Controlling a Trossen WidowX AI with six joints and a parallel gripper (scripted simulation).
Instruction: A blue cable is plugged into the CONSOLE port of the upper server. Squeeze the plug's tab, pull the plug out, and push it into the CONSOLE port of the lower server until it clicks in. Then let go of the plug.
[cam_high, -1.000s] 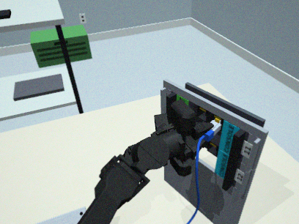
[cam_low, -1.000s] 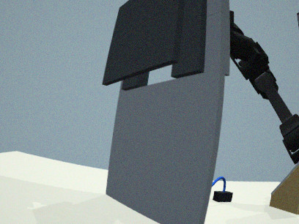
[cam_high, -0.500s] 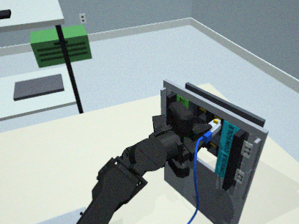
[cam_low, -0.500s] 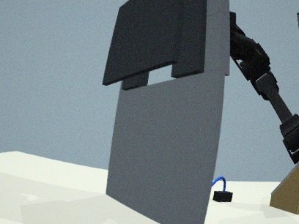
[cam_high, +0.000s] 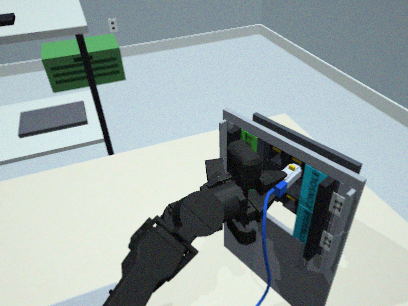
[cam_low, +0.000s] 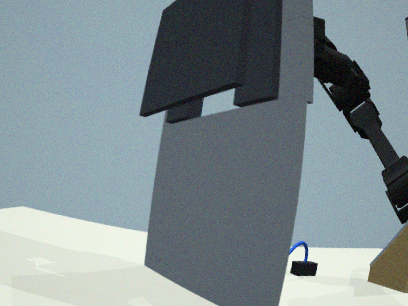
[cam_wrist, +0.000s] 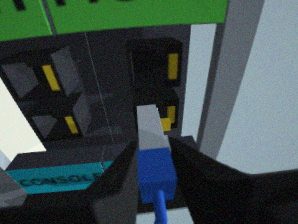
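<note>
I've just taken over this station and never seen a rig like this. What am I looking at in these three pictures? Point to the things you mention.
The black machine is one jointed arm (cam_high: 202, 212) (cam_low: 345, 75). Its gripper (cam_wrist: 152, 144) is shut on a plug (cam_high: 291, 174) (cam_wrist: 150, 131) with a blue cable (cam_high: 265, 240) (cam_low: 300, 243) (cam_wrist: 160, 210).

The top picture looks down on the table (cam_high: 100, 210) (cam_low: 85, 255), where an upright panel (cam_high: 280, 262) (cam_low: 225, 175) carries ports and coloured labels. The exterior picture shows that panel from behind; beside it, the cable meets a small black block (cam_low: 304, 268) on the table. The wrist picture looks along the fingers at the ports. I can't tell how deep the plug sits.
</note>
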